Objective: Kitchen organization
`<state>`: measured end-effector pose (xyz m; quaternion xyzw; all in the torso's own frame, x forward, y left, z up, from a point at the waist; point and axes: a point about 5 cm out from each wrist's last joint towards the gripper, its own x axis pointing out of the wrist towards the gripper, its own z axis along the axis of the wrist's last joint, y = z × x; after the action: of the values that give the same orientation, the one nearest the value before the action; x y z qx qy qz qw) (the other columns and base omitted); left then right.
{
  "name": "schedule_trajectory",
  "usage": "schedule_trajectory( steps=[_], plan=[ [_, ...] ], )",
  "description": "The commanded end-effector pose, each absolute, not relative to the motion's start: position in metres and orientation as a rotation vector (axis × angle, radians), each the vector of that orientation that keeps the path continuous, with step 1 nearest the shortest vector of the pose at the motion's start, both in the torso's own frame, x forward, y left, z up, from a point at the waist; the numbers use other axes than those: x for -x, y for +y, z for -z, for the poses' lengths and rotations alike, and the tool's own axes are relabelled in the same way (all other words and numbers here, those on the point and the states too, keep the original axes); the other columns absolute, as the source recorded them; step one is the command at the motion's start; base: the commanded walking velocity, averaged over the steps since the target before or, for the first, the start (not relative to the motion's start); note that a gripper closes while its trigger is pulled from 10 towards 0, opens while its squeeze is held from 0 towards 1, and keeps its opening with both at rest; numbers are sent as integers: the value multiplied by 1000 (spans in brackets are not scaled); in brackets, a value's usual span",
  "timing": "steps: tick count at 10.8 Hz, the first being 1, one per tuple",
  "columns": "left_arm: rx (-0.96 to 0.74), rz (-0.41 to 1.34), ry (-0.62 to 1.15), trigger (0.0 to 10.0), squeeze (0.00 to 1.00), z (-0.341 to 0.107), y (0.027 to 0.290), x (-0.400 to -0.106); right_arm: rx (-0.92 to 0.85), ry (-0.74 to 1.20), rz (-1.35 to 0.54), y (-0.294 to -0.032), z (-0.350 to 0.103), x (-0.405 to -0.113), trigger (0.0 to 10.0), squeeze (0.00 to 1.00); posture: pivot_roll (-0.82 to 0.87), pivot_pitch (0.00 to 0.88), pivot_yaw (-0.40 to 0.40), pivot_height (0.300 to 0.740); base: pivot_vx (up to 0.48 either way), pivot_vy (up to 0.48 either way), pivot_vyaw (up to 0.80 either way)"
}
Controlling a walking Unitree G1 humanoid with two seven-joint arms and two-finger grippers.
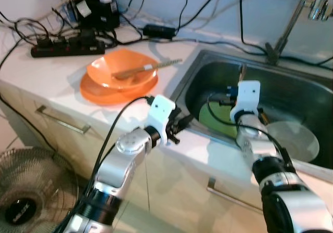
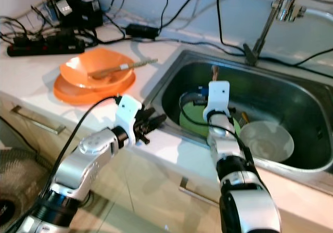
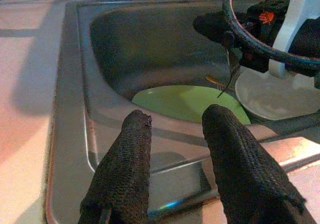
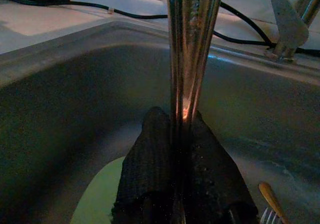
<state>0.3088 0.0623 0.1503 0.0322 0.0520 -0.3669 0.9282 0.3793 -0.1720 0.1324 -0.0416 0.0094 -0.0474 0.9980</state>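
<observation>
My right gripper (image 4: pixel 180 129) is down inside the steel sink (image 1: pixel 307 90), shut on a long metal utensil handle (image 4: pixel 190 44) that stands up between its fingers. Below it a green plate (image 1: pixel 216 119) lies on the sink floor, with a white bowl (image 1: pixel 294 139) beside it on the right. A fork (image 3: pixel 220 84) lies by the plate's edge. My left gripper (image 1: pixel 184 121) hovers open over the sink's front left rim, nothing between its fingers (image 3: pixel 130 159). An orange bowl (image 1: pixel 122 72) holding a wooden utensil (image 1: pixel 148 67) sits on an orange plate (image 1: pixel 99 93) on the counter.
A faucet (image 1: pixel 291 20) rises behind the sink. A power strip (image 1: pixel 67 46), adapters and several cables crowd the back of the counter. A floor fan (image 1: pixel 26 191) stands low at the left by the cabinet with its drawer handle (image 1: pixel 60 121).
</observation>
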Motion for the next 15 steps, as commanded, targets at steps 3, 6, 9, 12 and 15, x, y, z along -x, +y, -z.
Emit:
schedule_trajectory(
  steps=[3,6,9,12,15],
  plan=[
    [-78,759,147,10000,0,-145,59,-306,85,40,99,-171,-125,-378,10000,898,135,38,-18,740,0,0,0],
    [-81,767,147,10000,0,-145,59,-305,86,40,84,-167,-124,-378,10000,0,138,37,-20,740,0,0,0],
    [-82,774,145,10000,0,-145,58,-304,79,23,74,-165,-127,-379,10000,1000,137,26,-21,740,0,0,0],
    [-82,780,141,10000,0,-146,56,-303,85,6,73,-164,-129,-379,10000,0,136,28,-20,740,0,0,0],
    [-93,735,78,10000,0,-152,58,-307,58,-101,37,-157,-150,-382,10000,0,128,38,-21,740,0,0,0]
  ],
)
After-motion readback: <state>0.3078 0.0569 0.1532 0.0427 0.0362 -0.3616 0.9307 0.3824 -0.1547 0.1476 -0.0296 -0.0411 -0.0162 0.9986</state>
